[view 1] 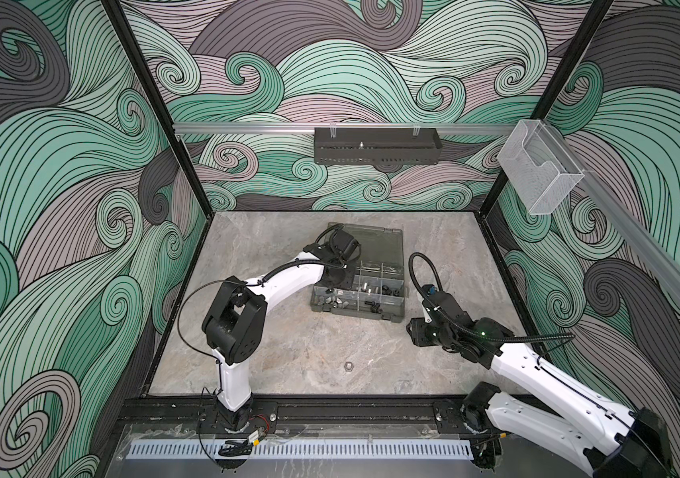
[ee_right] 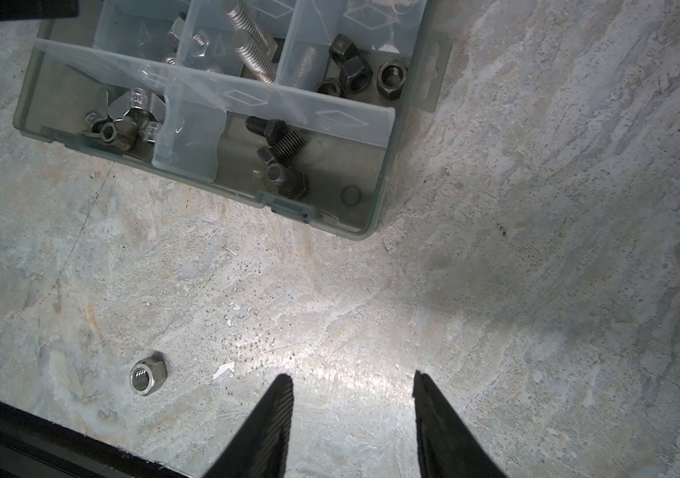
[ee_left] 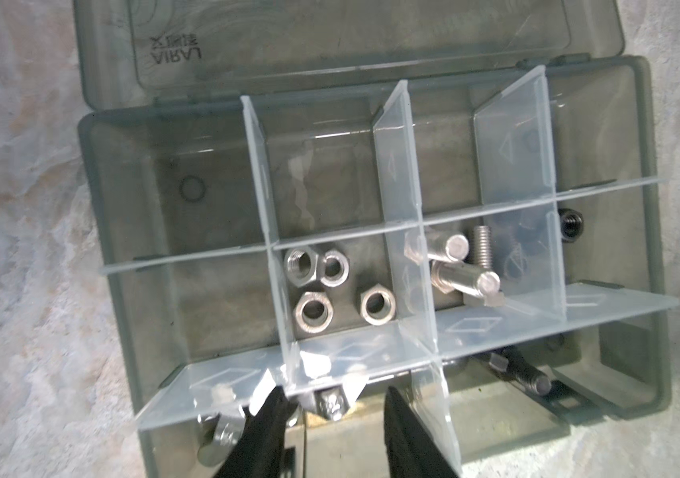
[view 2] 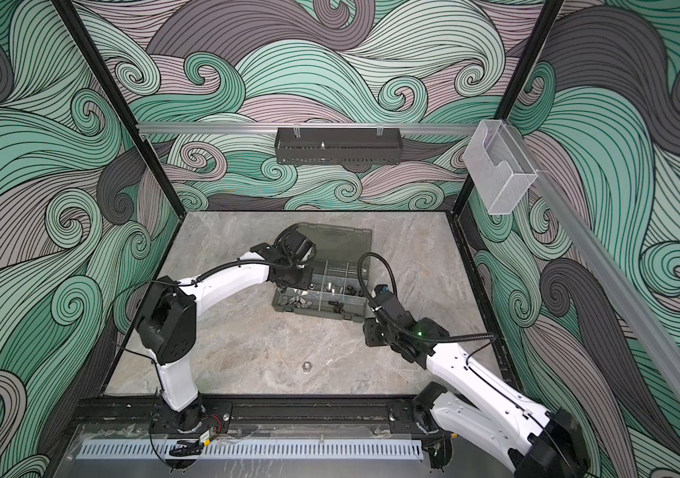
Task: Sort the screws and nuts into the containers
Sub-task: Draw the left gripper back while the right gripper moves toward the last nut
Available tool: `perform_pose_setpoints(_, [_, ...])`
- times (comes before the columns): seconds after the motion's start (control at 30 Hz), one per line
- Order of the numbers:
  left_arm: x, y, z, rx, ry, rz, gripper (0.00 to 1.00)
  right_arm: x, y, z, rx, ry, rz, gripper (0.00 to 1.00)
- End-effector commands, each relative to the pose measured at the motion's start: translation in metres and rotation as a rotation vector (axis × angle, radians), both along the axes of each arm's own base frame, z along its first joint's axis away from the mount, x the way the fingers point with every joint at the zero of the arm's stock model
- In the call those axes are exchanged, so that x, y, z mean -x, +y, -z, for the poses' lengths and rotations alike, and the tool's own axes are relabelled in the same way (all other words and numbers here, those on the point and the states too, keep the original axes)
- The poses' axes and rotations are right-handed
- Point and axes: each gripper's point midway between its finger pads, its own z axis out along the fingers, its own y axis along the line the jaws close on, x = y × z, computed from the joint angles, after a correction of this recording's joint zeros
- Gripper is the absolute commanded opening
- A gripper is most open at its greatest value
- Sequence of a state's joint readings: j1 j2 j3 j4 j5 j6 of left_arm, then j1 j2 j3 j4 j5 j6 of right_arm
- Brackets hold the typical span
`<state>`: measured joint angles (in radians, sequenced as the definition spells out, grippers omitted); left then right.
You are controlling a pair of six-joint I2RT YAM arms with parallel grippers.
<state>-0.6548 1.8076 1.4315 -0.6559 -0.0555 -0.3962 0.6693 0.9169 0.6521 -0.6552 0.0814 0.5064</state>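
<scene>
The grey translucent case (view 1: 354, 316) (ee_left: 94, 215) lies open mid-table, its containers split by clear dividers. My left gripper (ee_left: 335, 393) (view 1: 342, 281) hangs open over a front compartment; a shiny piece (ee_left: 332, 403) lies below, between its fingers, ungripped. Several silver nuts (ee_left: 313, 269) share one compartment, silver screws (ee_left: 460, 277) the one beside it. Black nuts (ee_right: 354, 70) and black screws (ee_right: 284, 149) fill two others. One silver nut (ee_right: 147, 377) (view 1: 347, 365) (view 2: 307, 365) lies loose on the table. My right gripper (ee_right: 352, 374) (view 1: 414, 331) hovers open and empty to its right.
The case's lid (view 1: 375, 242) lies flat behind it. A black perforated tray (view 1: 377, 145) and a white mesh holder (view 1: 541, 169) hang on the walls. A black rail (view 1: 330, 407) borders the table's near edge, close to the loose nut.
</scene>
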Motion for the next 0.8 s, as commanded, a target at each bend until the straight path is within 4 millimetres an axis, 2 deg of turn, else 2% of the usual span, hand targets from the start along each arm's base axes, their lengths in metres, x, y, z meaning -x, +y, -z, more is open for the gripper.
perform_pose_setpoints(0.0, [0.004, 0.015, -0.024, 0.051, -0.044, -0.048, 0.43, 0.003, 0.001, 0.004, 0.006, 0.023, -0.004, 0.47])
perform_pose_setpoints(0.2, [0.029, 0.06, -0.03, 0.069, -0.07, -0.152, 0.43, 0.004, 0.028, 0.005, 0.053, 0.012, -0.099, 0.47])
perform_pose_setpoints(0.4, [0.052, 0.1, -0.043, 0.082, -0.126, -0.227, 0.44, 0.011, 0.068, 0.013, 0.102, 0.027, -0.215, 0.47])
perform_pose_setpoints(0.63, [0.082, 0.138, -0.03, 0.073, -0.134, -0.319, 0.45, 0.022, 0.11, 0.02, 0.103, 0.037, -0.311, 0.47])
perform_pose_setpoints(0.77, [0.093, 0.154, -0.03, 0.082, -0.178, -0.359, 0.46, 0.031, 0.126, 0.026, 0.131, 0.043, -0.363, 0.48])
